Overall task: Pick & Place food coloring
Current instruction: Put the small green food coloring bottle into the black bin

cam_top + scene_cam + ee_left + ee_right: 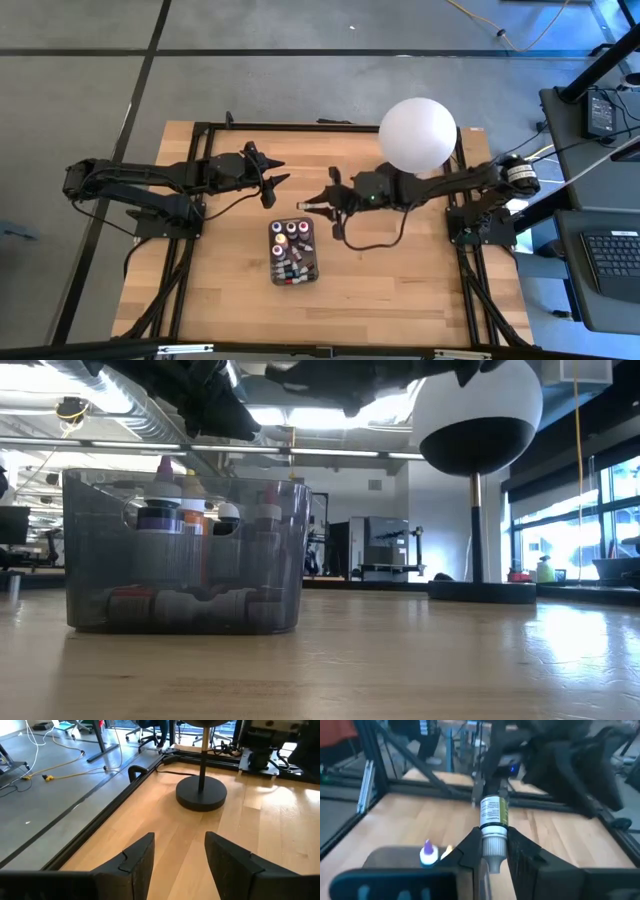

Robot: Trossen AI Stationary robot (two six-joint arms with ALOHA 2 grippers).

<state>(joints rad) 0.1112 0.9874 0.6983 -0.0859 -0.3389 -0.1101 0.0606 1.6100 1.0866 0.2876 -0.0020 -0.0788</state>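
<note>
The food coloring bottles [291, 250] stand and lie in a dark grey tray [312, 272] mid-table; the low view shows their caps [190, 505] above the tray's wall [250, 560]. One more bottle [493, 812], with a pale label and white cap, is in my right gripper [318, 205] [493, 839], which hangs above the table just past the tray's far edge and is shut on it. My left gripper [277, 171] [179, 847] waits open, farther toward the table's far left. My right gripper pinches the bottle between its two fingers at the white cap end [493, 846]. The fingers reach level from the table's right and lie along the bottle. The labelled body [493, 815] sticks out beyond the fingertips [470, 845]. The bottle [305, 207] is lifted clear and lies about level.
A big white globe lamp [418, 133] on a black round base [201, 793] [480, 592] stands at the far right of the table, right beside my right arm. Black frame rails [200, 140] run along the table's sides. Bare wood lies near of the tray [300, 315].
</note>
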